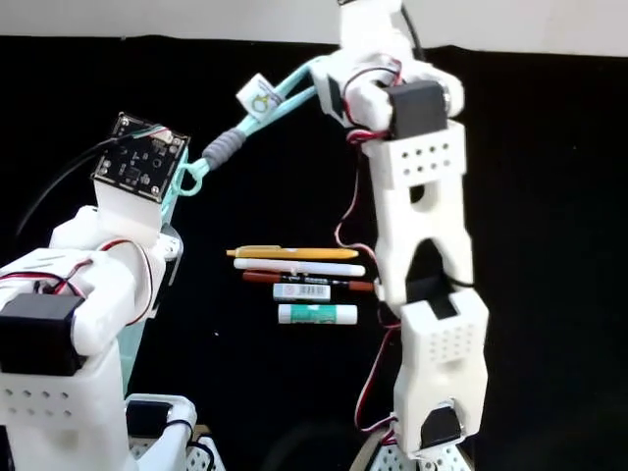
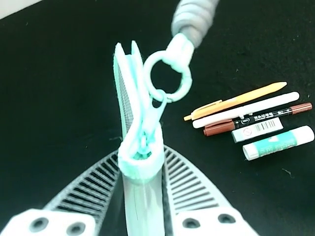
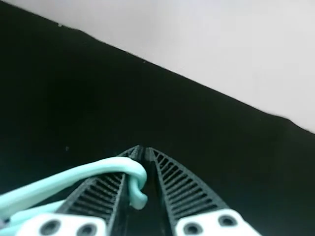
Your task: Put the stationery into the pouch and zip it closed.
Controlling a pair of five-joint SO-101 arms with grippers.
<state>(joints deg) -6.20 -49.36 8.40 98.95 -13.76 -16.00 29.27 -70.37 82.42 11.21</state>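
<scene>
Here the left jaws are closed flat on the zip end of the pouch, one ribbed finger on each face. The zip pull and its ring sit just beyond the tips. The right jaws are closed on the loop of the cord. This cord runs through a grey coil to the ring, so the pouch hangs between the two arms, off the tabletop.

The pouch is judged light and limp: thin fabric with a mesh panel that will sag and fold wherever it is unsupported. A pinch across the seam beside the zip is the firmest hold. The cord is round and smooth and may slide in the grip. Whether the mouth stands open cannot be told.

The stationery lies in a tidy row beside the pouch, clear of both arms: yellow pen, white pen, brown marker, eraser and glue stick. All are judged stiff and light. The round barrels may roll, so each is best gripped across its middle.
</scene>
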